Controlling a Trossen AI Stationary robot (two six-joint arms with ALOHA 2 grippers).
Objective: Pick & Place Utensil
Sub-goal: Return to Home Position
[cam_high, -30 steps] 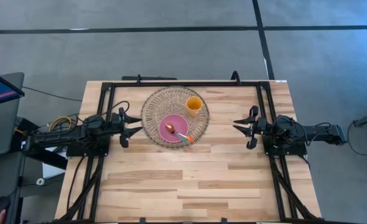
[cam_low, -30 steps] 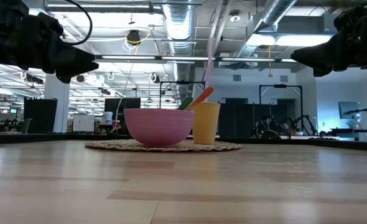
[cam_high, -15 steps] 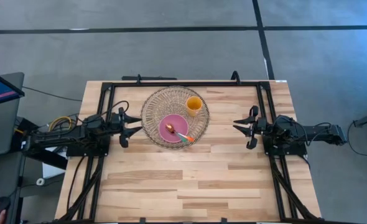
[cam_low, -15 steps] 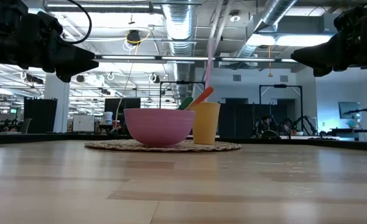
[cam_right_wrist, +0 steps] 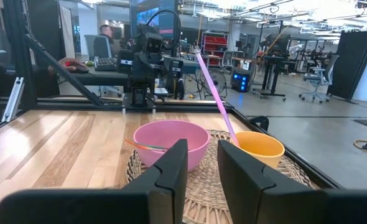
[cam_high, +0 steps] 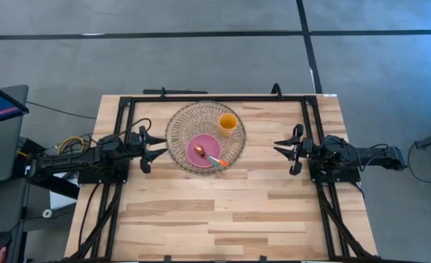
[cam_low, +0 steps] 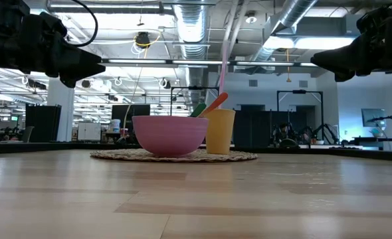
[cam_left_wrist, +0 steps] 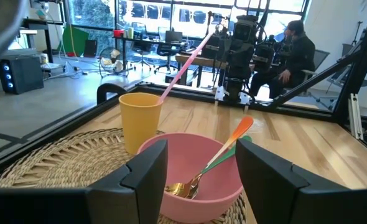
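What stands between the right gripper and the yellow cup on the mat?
Nothing visible does. Between the right gripper, which is open, and the yellow cup lie only bare table and the edge of the woven mat.

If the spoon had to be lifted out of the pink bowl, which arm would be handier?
Probably the left: the left gripper hangs just beside the mat, nearer the pink bowl and spoon than the right gripper.

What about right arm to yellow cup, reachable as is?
Probably yes. The right hand hovers open off the woven mat's edge, with bare table between it and the yellow cup. Only the pink straw standing in the cup might get knocked.
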